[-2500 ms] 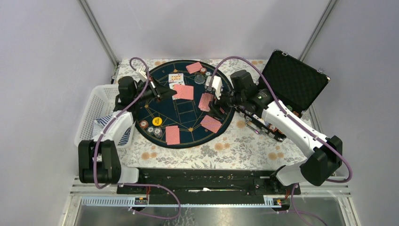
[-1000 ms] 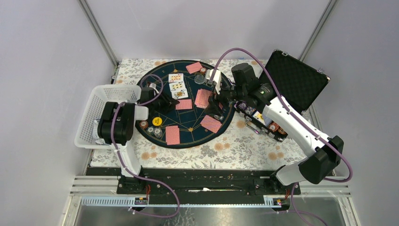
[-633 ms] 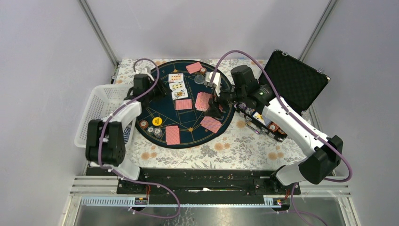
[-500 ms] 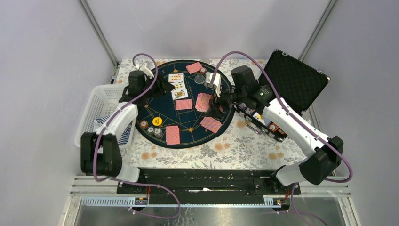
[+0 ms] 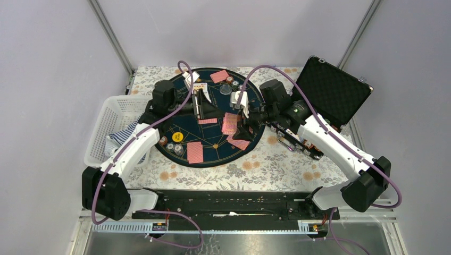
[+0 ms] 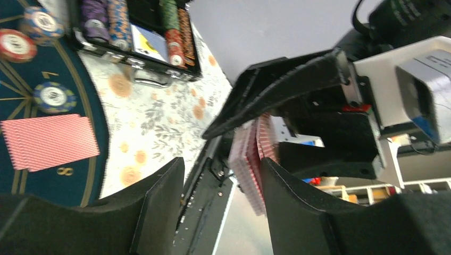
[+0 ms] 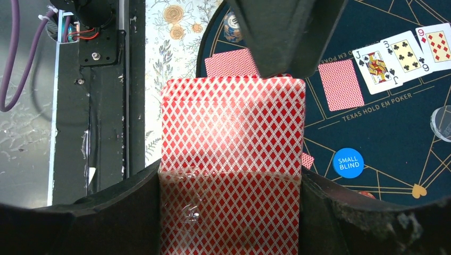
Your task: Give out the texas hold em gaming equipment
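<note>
So the right hand (image 7: 231, 183) is clamped on the red-backed deck (image 7: 232, 122) over the mat (image 5: 215, 142) mid-worktop, while the left hand (image 6: 220, 170) is spread wide open just beside it.

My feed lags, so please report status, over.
Left pincer open, facing deck. Right pincer shut on deck, above mat. Nothing between them.

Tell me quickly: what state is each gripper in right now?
Left gripper: open, holding nothing.
Right gripper: closed on the deck of cards.
</note>
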